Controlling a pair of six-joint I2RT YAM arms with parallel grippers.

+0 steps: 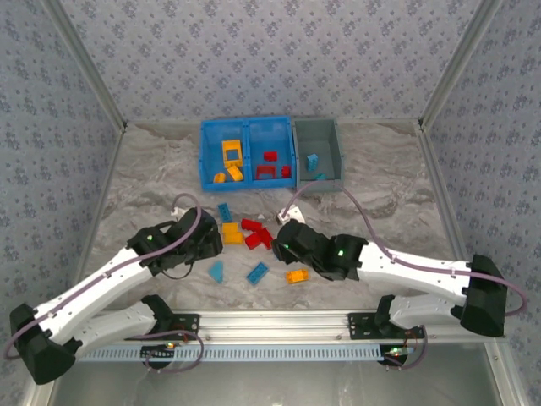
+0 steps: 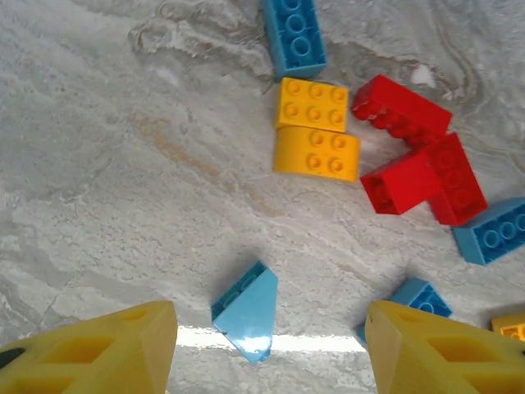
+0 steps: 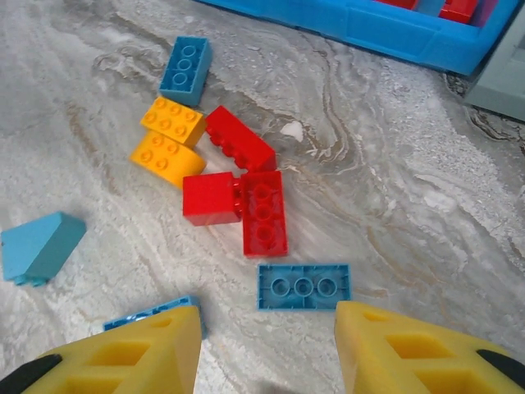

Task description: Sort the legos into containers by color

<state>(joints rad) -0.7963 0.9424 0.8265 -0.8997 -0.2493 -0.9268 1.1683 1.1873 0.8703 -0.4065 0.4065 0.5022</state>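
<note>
Loose legos lie mid-table: a blue brick (image 1: 224, 211), orange bricks (image 1: 232, 233), red bricks (image 1: 256, 233), a light blue wedge (image 1: 216, 271), another blue brick (image 1: 258, 271) and an orange one (image 1: 297, 275). My left gripper (image 2: 271, 349) hangs open over the wedge (image 2: 246, 312), which lies well below its yellow fingers (image 2: 123, 349). My right gripper (image 3: 267, 345) is open too, with an upside-down blue brick (image 3: 303, 286) just ahead of its fingertips. The blue bin (image 1: 205, 156) holds orange bricks on the left and red on the right. Light blue bricks sit in the grey bin (image 1: 331, 135).
Both gripper heads, left (image 1: 207, 243) and right (image 1: 286, 243), stand close on either side of the brick cluster. Patterned walls and metal posts close in the table; a metal rail (image 1: 270, 321) runs along the near edge.
</note>
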